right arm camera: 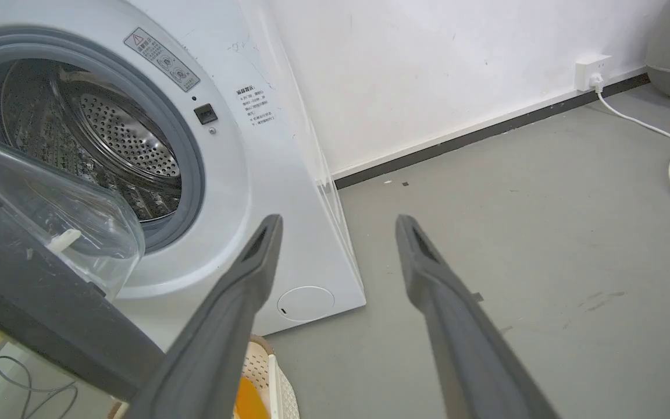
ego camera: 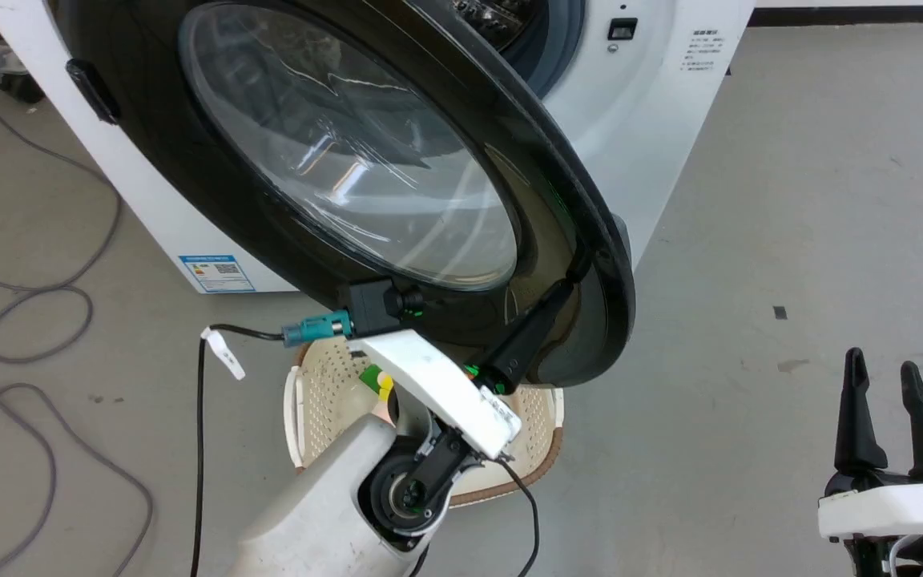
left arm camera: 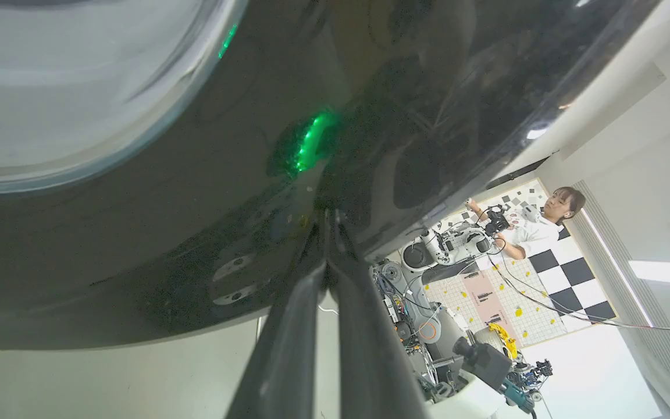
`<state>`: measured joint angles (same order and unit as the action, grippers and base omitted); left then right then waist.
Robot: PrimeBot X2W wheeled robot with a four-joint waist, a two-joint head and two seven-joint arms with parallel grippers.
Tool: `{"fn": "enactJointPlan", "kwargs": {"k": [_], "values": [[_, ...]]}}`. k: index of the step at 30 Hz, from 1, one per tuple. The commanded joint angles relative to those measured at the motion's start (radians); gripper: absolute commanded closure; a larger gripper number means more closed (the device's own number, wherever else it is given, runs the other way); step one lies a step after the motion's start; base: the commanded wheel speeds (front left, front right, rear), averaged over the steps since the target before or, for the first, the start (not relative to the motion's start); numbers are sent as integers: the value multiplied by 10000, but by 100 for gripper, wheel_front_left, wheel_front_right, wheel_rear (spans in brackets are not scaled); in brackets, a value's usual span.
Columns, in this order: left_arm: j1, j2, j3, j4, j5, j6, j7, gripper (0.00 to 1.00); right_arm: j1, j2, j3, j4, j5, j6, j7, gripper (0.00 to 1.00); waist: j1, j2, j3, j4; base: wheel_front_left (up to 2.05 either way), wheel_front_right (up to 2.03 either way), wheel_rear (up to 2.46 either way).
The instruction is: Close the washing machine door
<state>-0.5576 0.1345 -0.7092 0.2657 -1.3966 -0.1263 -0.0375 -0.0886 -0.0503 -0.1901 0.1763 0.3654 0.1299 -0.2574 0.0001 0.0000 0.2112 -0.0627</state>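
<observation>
The closing is looking barely begun. The washing machine door [ego camera: 349, 160] is standing wide open, swung out from the washing machine [ego camera: 654, 120] toward the camera. In the head view it is spreading from 11 o'clock through the centre. Its free edge is hanging toward 4 o'clock, well apart from the white front, and the latch slot [ego camera: 622, 29] is showing uncovered at 1 o'clock. Contact seems to be the only part done. The full swing and the final latching push are both remaining.

The left gripper [ego camera: 567, 287] is reaching up from 6 o'clock. Its fingers are drawn together with nothing between them, and the tips are touching the door's black rim. The right gripper [ego camera: 880, 361] is idling at 4 o'clock with its fingers spread and nothing in them.

The rim is showing as glossy, mirror-like black plastic that is throwing back a green glow. The centre is bulging as a clear, rounded glass bowl. In the right wrist view the drum [right arm camera: 120, 134] is gleaming as perforated steel at 10 o'clock, ringed by a matte grey rubber gasket [right arm camera: 192, 169]. A cream perforated basket [ego camera: 325, 393] is sitting under the door on the dull grey floor [ego camera: 790, 200].
</observation>
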Motion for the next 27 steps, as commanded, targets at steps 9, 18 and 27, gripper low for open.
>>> {"fn": "enactJointPlan", "kwargs": {"k": [9, 18, 27], "values": [[-555, 1620, -1749, 661, 2068, -44, -2059, 100, 312, 1, 533, -354, -183, 8, -44, 0, -1, 0, -692, 486, 0, 0, 0], [159, 1873, 927, 419, 6945, 1829, -2239, 100, 424, 1, 409, -822, -509, 8, -44, 0, -1, 0, -1008, 900, 0, 0, 0], [2157, 1865, 3749, -1218, 9957, 3442, -2241, 0, 140, 1, 197, -1229, -945, 8, -44, 0, -1, 0, -1273, 1210, 0, 0, 0]]}}
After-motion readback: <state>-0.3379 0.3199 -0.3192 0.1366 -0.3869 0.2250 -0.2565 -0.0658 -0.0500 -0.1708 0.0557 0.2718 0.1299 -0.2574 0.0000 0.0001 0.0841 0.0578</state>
